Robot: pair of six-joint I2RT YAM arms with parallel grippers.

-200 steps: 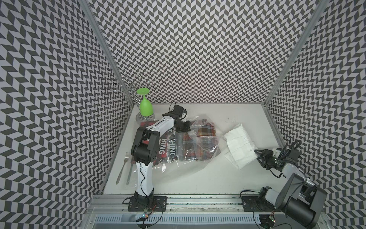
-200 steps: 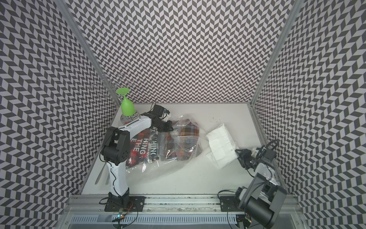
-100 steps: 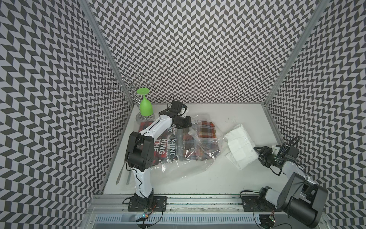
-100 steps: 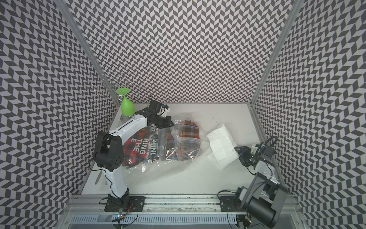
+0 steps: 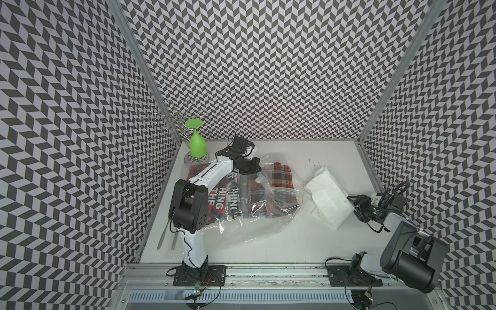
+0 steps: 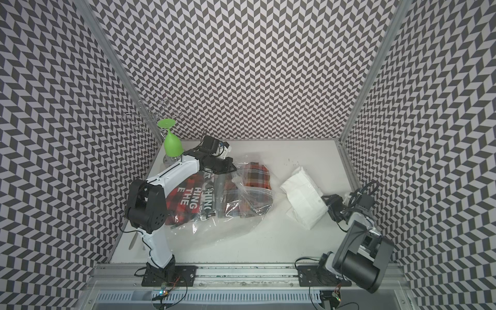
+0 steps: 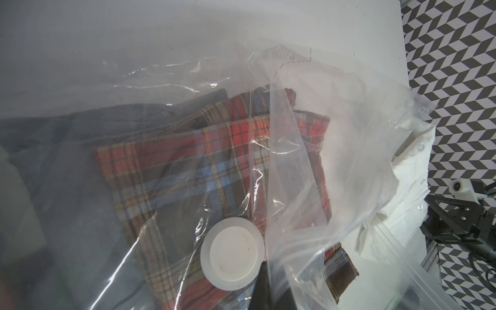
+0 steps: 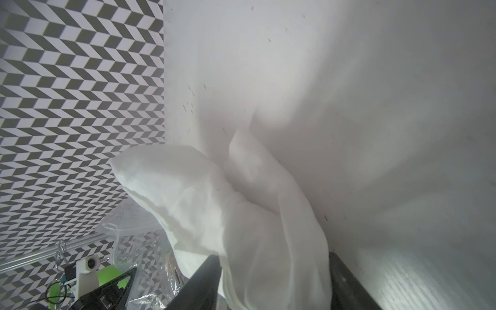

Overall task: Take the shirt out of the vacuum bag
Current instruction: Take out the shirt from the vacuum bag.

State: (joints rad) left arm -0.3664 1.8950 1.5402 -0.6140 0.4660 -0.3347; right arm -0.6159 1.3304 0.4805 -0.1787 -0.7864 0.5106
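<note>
The vacuum bag lies crumpled left of the table's middle, its round white valve showing in the left wrist view. Plaid clothes and a red one with white lettering are inside it. My left gripper is shut on a raised fold of the bag's plastic beside the valve. A folded white shirt lies outside the bag on the right. My right gripper stands open at the shirt's right edge, with white cloth lying between its spread fingers.
A green wine glass hangs upside down on a wire rack in the back left corner. Cutlery lies along the table's left edge. Patterned walls close the table on three sides, and a metal rail runs along the front.
My right gripper's jaws have spread wider around the shirt's edge. My left arm's elbow has swung out to the left while its gripper stays shut on the bag.
</note>
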